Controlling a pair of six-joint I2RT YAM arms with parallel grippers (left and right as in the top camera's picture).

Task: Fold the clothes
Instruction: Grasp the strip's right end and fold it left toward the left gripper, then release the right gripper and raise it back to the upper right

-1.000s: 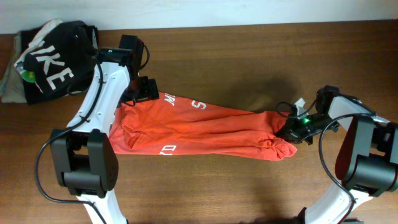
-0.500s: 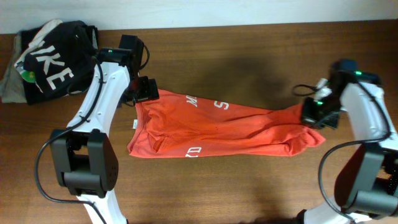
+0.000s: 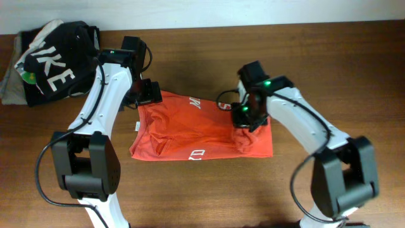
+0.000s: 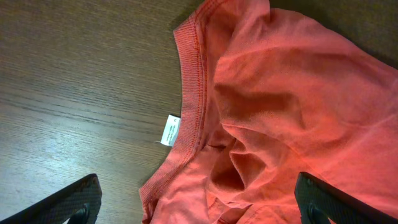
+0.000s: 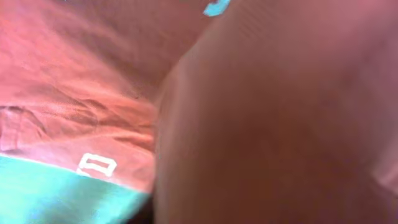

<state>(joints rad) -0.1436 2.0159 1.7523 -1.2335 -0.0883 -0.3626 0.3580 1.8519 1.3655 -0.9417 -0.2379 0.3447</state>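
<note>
Shirt (image 3: 190, 130): you have it lying crumpled mid-bench (image 3: 329, 63), right end bunched up.
Left gripper (image 3: 149, 94): yours is spread wide over the collar (image 4: 189, 93), beside the white label (image 4: 169, 130).
Right gripper (image 3: 245, 117): yours is opening to let go of that bunch of shirt above its right half.

Colour rundown: red-orange on dark brown.
T-shirt (image 3: 183, 126) plain red-orange, white block lettering (image 3: 195, 103), ribbed collar (image 4: 189, 93) in same red-orange, small white neck label (image 4: 169, 130) (print too small to read). Table (image 3: 329, 57) dark brown, fine wood grain. Black garment (image 3: 54, 63) with big white letters; grey-beige garment (image 3: 7, 82). Arms (image 3: 101, 95) white, black joints, green LED (image 3: 266, 83).
</note>
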